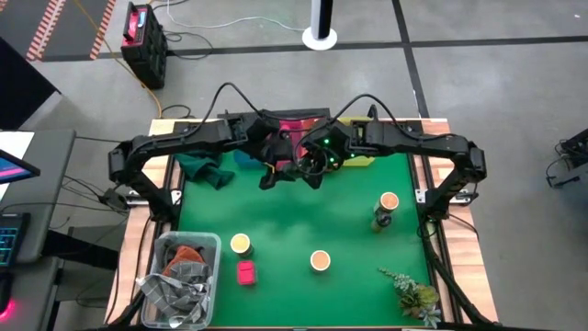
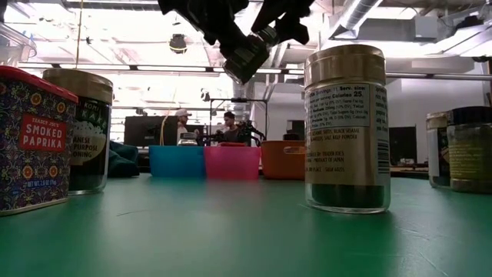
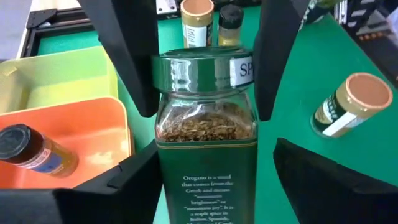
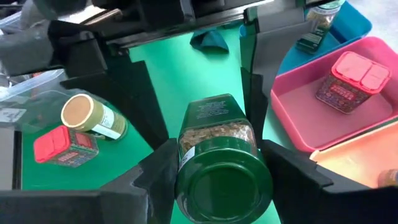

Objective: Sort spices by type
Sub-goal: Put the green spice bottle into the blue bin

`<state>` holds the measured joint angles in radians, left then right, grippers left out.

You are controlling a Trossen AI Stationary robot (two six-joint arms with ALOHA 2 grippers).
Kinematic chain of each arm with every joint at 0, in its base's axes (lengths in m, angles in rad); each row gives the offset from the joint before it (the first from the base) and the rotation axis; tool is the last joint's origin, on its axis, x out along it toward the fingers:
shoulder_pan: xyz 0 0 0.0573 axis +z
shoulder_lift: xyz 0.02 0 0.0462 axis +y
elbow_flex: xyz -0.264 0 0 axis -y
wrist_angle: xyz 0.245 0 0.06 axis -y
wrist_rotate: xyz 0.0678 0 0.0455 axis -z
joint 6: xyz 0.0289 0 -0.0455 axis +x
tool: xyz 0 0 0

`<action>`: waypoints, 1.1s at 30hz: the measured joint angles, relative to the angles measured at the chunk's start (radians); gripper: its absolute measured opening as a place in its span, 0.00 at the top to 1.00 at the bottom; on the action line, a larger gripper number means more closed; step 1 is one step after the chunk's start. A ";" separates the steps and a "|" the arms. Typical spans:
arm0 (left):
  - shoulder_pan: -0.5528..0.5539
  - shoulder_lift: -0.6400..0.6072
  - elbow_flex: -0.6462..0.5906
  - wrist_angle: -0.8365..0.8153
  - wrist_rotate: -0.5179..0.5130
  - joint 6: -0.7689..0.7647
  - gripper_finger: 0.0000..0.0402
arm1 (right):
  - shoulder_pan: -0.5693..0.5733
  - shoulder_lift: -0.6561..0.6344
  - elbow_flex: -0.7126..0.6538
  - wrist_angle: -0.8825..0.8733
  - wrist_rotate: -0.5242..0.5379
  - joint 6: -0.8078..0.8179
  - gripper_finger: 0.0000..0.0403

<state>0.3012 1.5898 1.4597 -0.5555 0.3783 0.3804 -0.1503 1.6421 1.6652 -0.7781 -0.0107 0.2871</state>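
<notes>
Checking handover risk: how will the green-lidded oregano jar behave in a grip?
The oregano jar looks like rigid glass, so probably breakable if dropped. Its glossy lid may be slippery. Only partly filled with dried flakes, it is likely light. Both the left hand and right hand flank it.

Two black jointed arms (image 1: 184, 142), looping black cables (image 1: 225, 92)

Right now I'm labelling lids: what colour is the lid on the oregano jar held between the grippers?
Dark green, glossy; the oregano jar's lid shows best in the right wrist view.
</notes>
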 joint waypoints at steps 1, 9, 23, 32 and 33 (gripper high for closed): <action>0.000 0.000 0.000 -0.003 -0.002 0.009 0.33 | 0.000 0.000 0.000 0.003 -0.002 0.000 0.42; 0.003 -0.001 0.000 -0.007 -0.012 -0.009 0.52 | 0.008 0.000 0.000 0.008 -0.013 -0.023 0.42; 0.055 0.000 -0.121 0.108 -0.032 -0.153 0.52 | -0.040 -0.020 0.001 -0.023 -0.010 0.021 0.25; 0.199 -0.046 -0.198 0.137 -0.045 -0.205 0.52 | -0.039 -0.132 0.001 -0.206 0.149 0.050 0.23; 0.217 -0.057 -0.217 0.151 -0.059 -0.208 0.52 | -0.031 -0.143 0.001 -0.231 0.184 0.065 0.23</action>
<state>0.5178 1.5329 1.2429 -0.4042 0.3190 0.1724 -0.1816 1.4993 1.6657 -1.0094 0.1734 0.3517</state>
